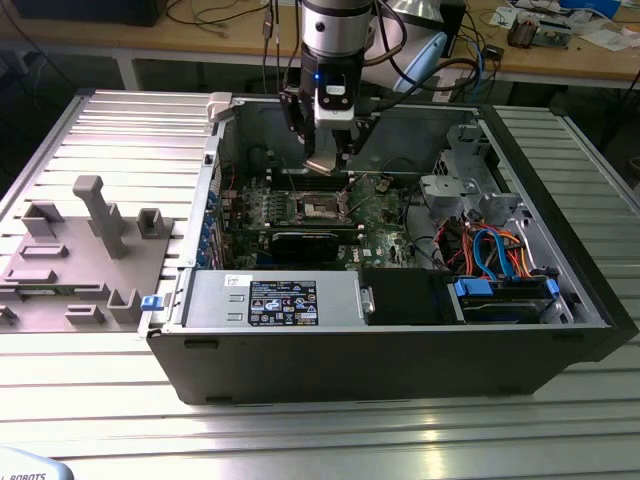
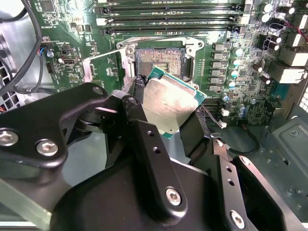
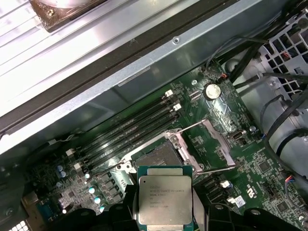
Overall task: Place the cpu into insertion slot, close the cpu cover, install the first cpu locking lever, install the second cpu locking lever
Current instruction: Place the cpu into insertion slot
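Second wrist view: the cpu (image 2: pixel 169 103) is held by the jaws; the insertion slot (image 2: pixel 160 60) beyond them is unfilled.

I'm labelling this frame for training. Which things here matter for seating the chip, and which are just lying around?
In the job: gripper, shut on the cpu; insertion slot, uncovered; cpu cover, standing open.
Just lying about: memory slots; black card; blue cables; grey fixture block beside the case.
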You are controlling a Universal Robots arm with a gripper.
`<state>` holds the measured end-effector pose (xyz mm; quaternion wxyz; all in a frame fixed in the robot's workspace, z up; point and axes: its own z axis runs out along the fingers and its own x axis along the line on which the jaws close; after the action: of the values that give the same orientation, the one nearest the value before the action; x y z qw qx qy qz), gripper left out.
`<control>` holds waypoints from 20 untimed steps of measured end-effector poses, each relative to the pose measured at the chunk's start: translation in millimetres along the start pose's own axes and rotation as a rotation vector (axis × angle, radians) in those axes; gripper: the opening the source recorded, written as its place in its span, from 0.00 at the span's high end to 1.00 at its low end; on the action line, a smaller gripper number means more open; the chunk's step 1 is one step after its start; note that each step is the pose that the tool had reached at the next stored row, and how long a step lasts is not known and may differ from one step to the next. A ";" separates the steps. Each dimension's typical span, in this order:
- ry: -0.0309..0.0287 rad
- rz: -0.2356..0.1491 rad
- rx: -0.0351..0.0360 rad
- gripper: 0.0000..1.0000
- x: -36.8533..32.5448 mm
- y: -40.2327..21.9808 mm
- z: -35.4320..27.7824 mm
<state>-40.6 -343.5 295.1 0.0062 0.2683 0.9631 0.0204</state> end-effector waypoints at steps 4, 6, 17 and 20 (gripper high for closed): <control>-0.0002 0.004 0.0001 0.45 0.0 0.0 0.1; -0.0003 0.006 0.0001 0.45 0.0 0.0 0.1; -0.0011 0.023 0.0001 0.45 0.0 0.0 0.5; -0.0013 0.027 0.0001 0.45 0.0 0.0 0.6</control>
<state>-40.6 -343.6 294.6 0.0065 0.2812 0.9594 0.0203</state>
